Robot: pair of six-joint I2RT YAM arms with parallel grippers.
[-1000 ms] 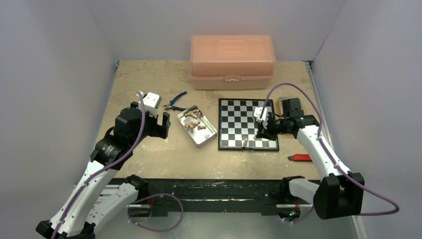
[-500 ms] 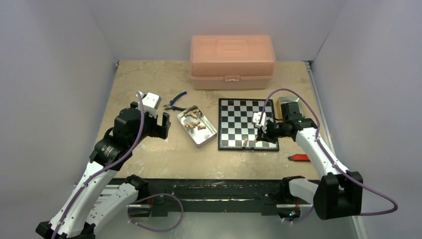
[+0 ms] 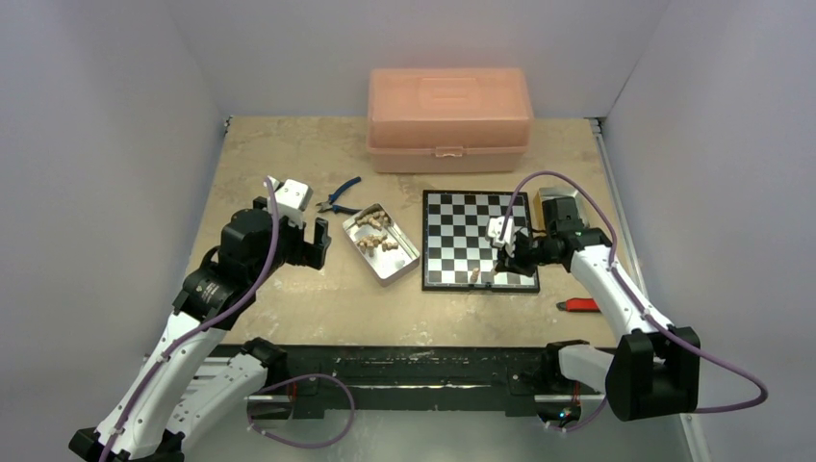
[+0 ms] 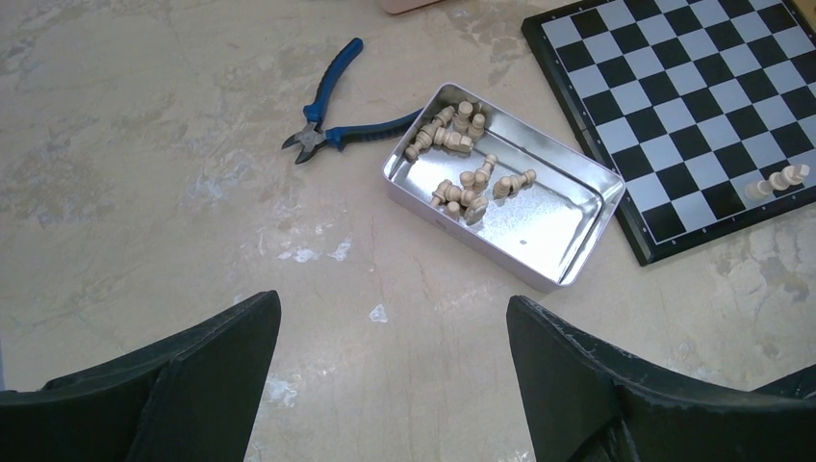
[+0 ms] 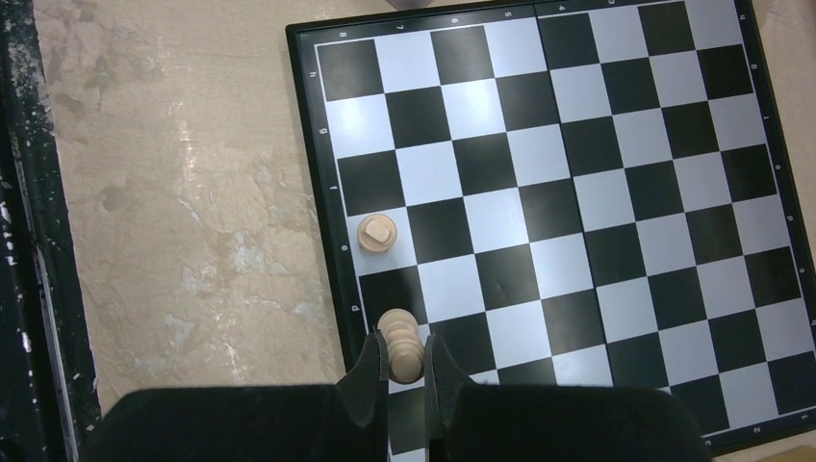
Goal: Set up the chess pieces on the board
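Observation:
The black and silvery-white chessboard (image 3: 479, 240) lies right of centre; it also shows in the right wrist view (image 5: 577, 192) and the left wrist view (image 4: 712, 106). My right gripper (image 5: 405, 364) is shut on a tan chess piece (image 5: 401, 345) over the board's near edge row. Another tan piece (image 5: 376, 232) stands upright one square over; it shows in the top view (image 3: 474, 276). Several tan pieces (image 4: 462, 168) lie in the shiny metal tin (image 4: 539, 241). My left gripper (image 4: 390, 385) is open and empty above bare table, left of the tin.
Blue-handled pliers (image 4: 337, 106) lie behind the tin. A large pink plastic box (image 3: 448, 117) stands at the back. A red-handled tool (image 3: 580, 305) lies right of the board's near corner. A tan box (image 3: 561, 206) sits at the board's right side.
My right gripper has come down a little with the tan piece, over the board's near edge row. The left arm has not moved.

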